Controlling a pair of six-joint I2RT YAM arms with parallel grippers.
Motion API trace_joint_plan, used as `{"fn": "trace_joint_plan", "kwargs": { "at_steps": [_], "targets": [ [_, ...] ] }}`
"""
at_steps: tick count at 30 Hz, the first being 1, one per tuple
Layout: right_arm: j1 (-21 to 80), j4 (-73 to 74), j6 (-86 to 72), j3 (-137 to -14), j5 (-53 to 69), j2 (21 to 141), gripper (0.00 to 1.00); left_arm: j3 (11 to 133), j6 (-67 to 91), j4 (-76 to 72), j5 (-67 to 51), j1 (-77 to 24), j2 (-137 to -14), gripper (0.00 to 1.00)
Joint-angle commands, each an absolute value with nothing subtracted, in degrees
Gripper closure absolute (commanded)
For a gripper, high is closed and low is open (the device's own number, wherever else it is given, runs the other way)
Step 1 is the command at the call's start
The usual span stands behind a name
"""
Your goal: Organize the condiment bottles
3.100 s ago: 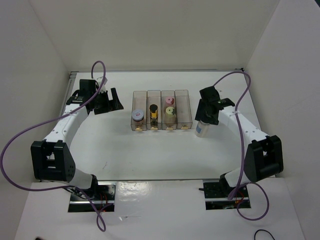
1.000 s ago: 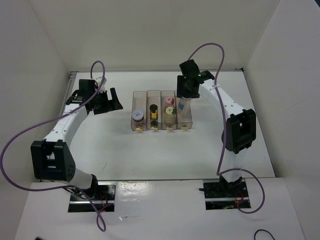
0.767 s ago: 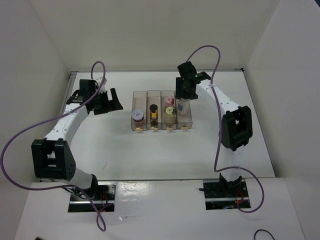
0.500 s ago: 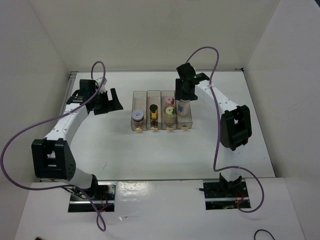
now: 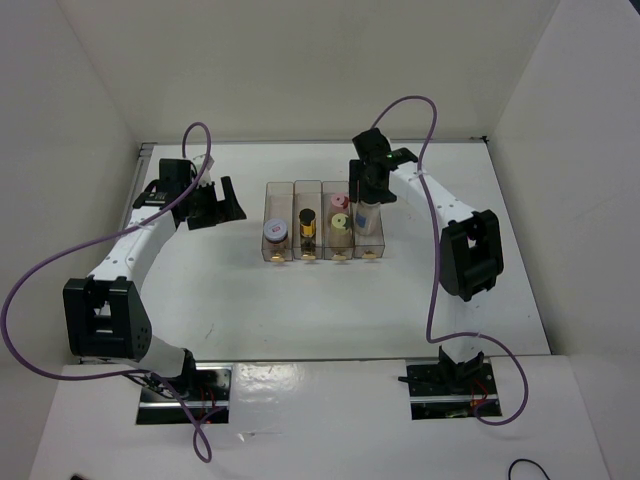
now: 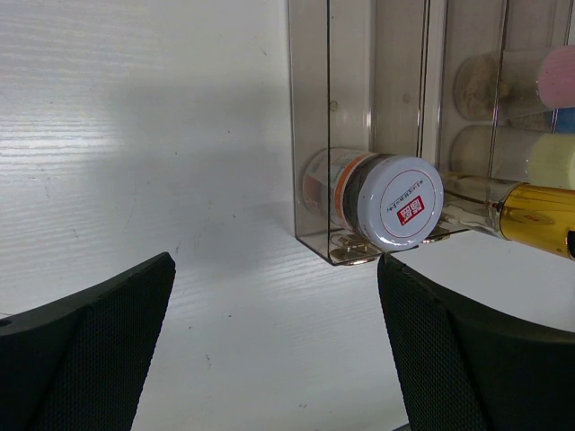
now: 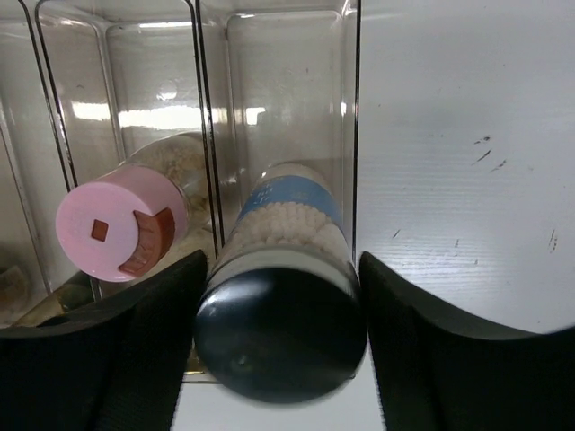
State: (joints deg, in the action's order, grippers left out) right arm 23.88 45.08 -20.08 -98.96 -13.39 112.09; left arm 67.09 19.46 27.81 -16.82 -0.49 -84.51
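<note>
A clear four-slot tray (image 5: 279,187) stands mid-table. Its left slot holds the jar with the white lid (image 5: 275,233) (image 6: 400,202). The second slot holds the jar with the gold band and dark cap (image 5: 308,225) (image 6: 539,220). The third slot holds the pink-lid jar (image 5: 338,202) (image 7: 121,229) and the jar with the yellow-green lid (image 5: 340,221) (image 6: 552,162). My right gripper (image 5: 368,190) (image 7: 280,334) is letting go of the taller grey-lid jar (image 5: 365,213) (image 7: 283,238), which is tilted into the rightmost slot. My left gripper (image 5: 215,205) (image 6: 278,350) is open and empty, left of the tray.
White walls enclose the table on the left, back and right. Purple cables loop above both arms. The tray's right wall (image 7: 358,135) runs just beside my right finger (image 7: 422,323). Bare table lies to the right of the tray.
My right gripper carried the grey-lid jar from the table right of the tray up and over to the rightmost slot, then lowered it in. The left arm has not moved.
</note>
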Motion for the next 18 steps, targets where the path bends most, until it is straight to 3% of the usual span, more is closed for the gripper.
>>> {"fn": "trace_joint_plan", "kwargs": {
  "at_steps": [1,7,18],
  "targets": [
    [24.52,41.48,-20.21,-99.58,-15.03,111.18,0.23,67.41,18.28,26.19,-17.67,-0.18,-84.81,0.01],
    [24.52,42.63,-20.74,-100.72,-15.03,110.65,0.03,67.41,18.28,26.19,-17.67,-0.18,-84.29,0.01],
    [24.52,45.79,-21.26,-107.66,-19.34,100.39,0.01,66.88,18.28,26.19,-17.67,-0.18,-82.1,0.01]
  ]
}}
